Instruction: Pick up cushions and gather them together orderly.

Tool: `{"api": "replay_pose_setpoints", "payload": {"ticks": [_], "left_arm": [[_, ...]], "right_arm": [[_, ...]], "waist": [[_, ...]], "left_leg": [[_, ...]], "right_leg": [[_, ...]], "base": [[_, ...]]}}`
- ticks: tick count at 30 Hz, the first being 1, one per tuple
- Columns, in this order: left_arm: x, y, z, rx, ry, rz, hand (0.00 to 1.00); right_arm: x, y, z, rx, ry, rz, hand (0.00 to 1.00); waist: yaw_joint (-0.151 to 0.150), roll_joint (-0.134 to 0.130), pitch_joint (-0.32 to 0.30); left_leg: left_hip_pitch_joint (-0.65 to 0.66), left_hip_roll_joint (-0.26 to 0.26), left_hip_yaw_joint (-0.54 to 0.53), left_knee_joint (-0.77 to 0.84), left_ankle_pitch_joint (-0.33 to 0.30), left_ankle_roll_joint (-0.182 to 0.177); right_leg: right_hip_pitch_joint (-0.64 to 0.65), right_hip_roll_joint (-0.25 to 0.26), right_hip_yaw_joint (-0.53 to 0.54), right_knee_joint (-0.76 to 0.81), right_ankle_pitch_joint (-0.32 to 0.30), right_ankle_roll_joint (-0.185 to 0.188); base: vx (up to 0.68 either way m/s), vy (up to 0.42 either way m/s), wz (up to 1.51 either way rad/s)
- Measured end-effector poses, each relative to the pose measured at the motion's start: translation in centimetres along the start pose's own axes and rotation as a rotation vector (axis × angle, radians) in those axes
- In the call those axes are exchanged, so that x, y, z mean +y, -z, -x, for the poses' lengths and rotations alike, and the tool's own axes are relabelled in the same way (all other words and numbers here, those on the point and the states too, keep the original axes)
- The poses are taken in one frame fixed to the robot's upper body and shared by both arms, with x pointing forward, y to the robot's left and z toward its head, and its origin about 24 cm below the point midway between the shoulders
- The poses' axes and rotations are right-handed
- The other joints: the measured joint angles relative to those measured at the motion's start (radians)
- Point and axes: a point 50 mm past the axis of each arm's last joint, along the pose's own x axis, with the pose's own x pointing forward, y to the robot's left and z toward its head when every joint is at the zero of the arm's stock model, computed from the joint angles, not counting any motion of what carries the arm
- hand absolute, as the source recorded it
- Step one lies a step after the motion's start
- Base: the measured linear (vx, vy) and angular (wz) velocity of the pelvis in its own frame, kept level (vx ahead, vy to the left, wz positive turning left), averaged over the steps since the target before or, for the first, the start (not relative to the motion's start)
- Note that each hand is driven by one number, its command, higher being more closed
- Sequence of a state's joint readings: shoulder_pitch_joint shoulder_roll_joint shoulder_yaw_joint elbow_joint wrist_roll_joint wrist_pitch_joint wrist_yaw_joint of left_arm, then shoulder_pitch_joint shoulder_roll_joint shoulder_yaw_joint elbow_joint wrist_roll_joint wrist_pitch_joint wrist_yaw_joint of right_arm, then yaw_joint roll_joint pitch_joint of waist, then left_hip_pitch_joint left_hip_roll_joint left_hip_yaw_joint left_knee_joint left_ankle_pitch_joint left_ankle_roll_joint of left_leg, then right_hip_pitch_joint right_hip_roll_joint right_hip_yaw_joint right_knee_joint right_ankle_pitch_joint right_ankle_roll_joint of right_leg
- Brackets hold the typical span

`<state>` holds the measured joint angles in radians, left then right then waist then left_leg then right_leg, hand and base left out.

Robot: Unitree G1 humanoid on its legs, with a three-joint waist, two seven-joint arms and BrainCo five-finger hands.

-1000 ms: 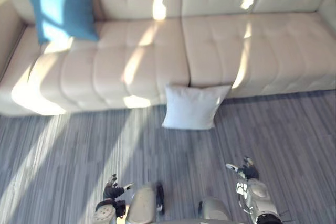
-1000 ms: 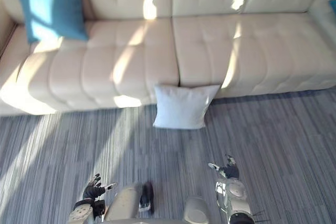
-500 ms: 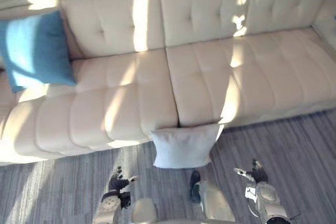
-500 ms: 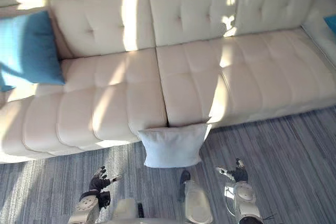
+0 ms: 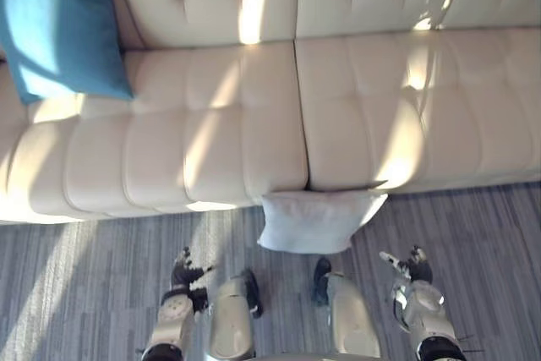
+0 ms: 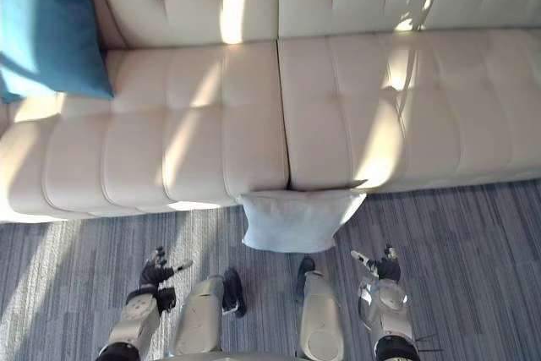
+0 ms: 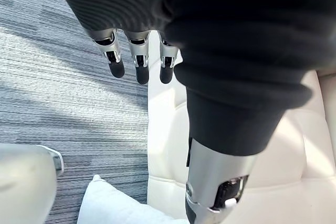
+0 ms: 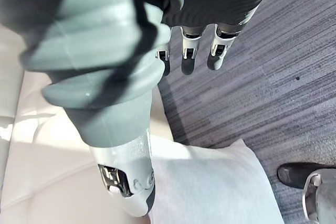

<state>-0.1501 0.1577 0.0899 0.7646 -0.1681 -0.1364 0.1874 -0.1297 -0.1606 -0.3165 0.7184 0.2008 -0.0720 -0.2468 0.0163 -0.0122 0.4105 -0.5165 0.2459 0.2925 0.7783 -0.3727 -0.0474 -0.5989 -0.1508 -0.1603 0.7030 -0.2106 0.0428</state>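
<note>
A white cushion (image 5: 317, 220) leans on the floor against the front of the cream sofa (image 5: 211, 141), just below the gap between its seat sections; it also shows as the white cushion (image 8: 210, 182). A blue cushion (image 5: 59, 27) stands at the sofa's far left against the backrest. My left hand (image 5: 182, 275) hangs low to the left of the white cushion, fingers (image 7: 137, 64) straight and empty. My right hand (image 5: 407, 268) hangs low to the cushion's right, fingers (image 8: 190, 51) straight, holding nothing. Both hands are apart from the cushion.
Grey striped carpet (image 5: 84, 285) covers the floor in front of the sofa. Sunlight patches fall across the seat and backrest.
The camera has moved closer and tilted down, so the sofa and both cushions shifted in view. Both hands stay low and empty.
</note>
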Motion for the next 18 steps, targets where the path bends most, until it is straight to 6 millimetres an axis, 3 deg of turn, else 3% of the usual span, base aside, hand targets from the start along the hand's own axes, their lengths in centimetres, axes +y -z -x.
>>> {"api": "replay_pose_setpoints", "payload": {"ticks": [2,4,5,7,8,10,13,15,16,17,18], "left_arm": [[-0.7,-2.3,-1.0,-0.063,0.001,0.028,0.0],[-2.1,-6.8,-2.3,-0.18,0.014,0.057,0.0],[-2.3,-7.6,-2.5,-0.199,0.018,0.065,0.0],[-3.8,-12.9,-3.2,-0.334,0.051,0.105,0.0],[-4.2,-14.1,-3.2,-0.364,0.056,0.118,0.0],[-5.4,-18.2,-3.0,-0.463,0.079,0.164,0.0],[-6.6,-21.9,-2.3,-0.56,0.105,0.2,0.0],[-7.5,-23.6,-1.8,-0.604,0.126,0.203,0.0],[-8.2,-25.0,-1.3,-0.645,0.147,0.204,0.0],[-9.0,-26.2,-0.7,-0.686,0.171,0.201,1.0],[-9.3,-26.8,-0.4,-0.706,0.177,0.201,1.0]], "right_arm": [[0.4,-1.7,-0.6,-0.04,0.01,-0.027,0.0],[1.7,-5.2,-1.7,-0.122,0.01,-0.074,0.0],[1.9,-5.8,-1.8,-0.137,0.009,-0.081,0.0],[4.2,-11.7,-2.5,-0.274,-0.033,-0.141,0.0],[4.7,-13.2,-2.5,-0.305,-0.047,-0.167,0.0],[6.5,-18.7,-2.1,-0.43,-0.086,-0.227,0.0],[9.0,-24.0,-0.6,-0.556,-0.162,-0.251,0.0],[10.5,-25.7,0.4,-0.598,-0.203,-0.26,0.0],[11.6,-27.0,1.2,-0.634,-0.235,-0.256,1.0],[12.4,-28.1,2.0,-0.663,-0.253,-0.255,1.0],[12.8,-28.6,2.4,-0.677,-0.265,-0.256,1.0]], "waist": [[0.0,0.001,0.018],[-0.003,0.002,0.057],[-0.003,0.002,0.063],[-0.005,0.005,0.108],[-0.004,0.005,0.116],[-0.003,0.007,0.137],[-0.001,0.007,0.137],[-0.001,0.008,0.137],[-0.001,0.008,0.137],[0.001,0.008,0.137],[0.0,0.008,0.137]], "left_leg": [[-0.091,0.014,-0.008,0.057,-0.011,0.009],[-0.244,0.033,-0.022,0.147,-0.015,0.017],[-0.269,0.036,-0.024,0.163,-0.017,0.019],[-0.432,0.061,-0.035,0.255,-0.022,0.027],[-0.469,0.068,-0.037,0.273,-0.022,0.028],[-0.6,0.083,-0.046,0.334,-0.023,0.03],[-0.73,0.101,-0.06,0.399,-0.024,0.032],[-0.774,0.105,-0.071,0.421,-0.024,0.032],[-0.802,0.108,-0.076,0.434,-0.023,0.033],[-0.828,0.112,-0.079,0.443,-0.023,0.034],[-0.84,0.114,-0.081,0.446,-0.023,0.034]], "right_leg": [[-0.089,-0.003,0.005,0.051,-0.007,-0.008],[-0.24,-0.004,0.017,0.133,-0.012,-0.019],[-0.266,-0.004,0.019,0.148,-0.013,-0.02],[-0.428,0.002,0.027,0.227,-0.007,-0.035],[-0.465,0.004,0.029,0.241,-0.005,-0.038],[-0.599,0.008,0.036,0.299,-0.002,-0.043],[-0.731,0.01,0.038,0.361,-0.001,-0.045],[-0.771,0.01,0.035,0.383,-0.001,-0.045],[-0.799,0.01,0.034,0.394,-0.001,-0.045],[-0.821,0.01,0.03,0.399,-0.001,-0.044],[-0.83,0.01,0.028,0.401,-0.001,-0.044]], "base": [[-0.16,-0.035,-0.07],[-0.17,-0.058,-0.05],[-0.14,-0.064,-0.11],[-0.13,-0.057,-0.15],[-0.12,-0.06,-0.16],[-0.11,-0.068,-0.12],[-0.1,-0.057,-0.08],[-0.1,-0.037,-0.01],[-0.12,-0.031,-0.01],[-0.1,-0.019,-0.03],[-0.1,-0.007,-0.04]]}}
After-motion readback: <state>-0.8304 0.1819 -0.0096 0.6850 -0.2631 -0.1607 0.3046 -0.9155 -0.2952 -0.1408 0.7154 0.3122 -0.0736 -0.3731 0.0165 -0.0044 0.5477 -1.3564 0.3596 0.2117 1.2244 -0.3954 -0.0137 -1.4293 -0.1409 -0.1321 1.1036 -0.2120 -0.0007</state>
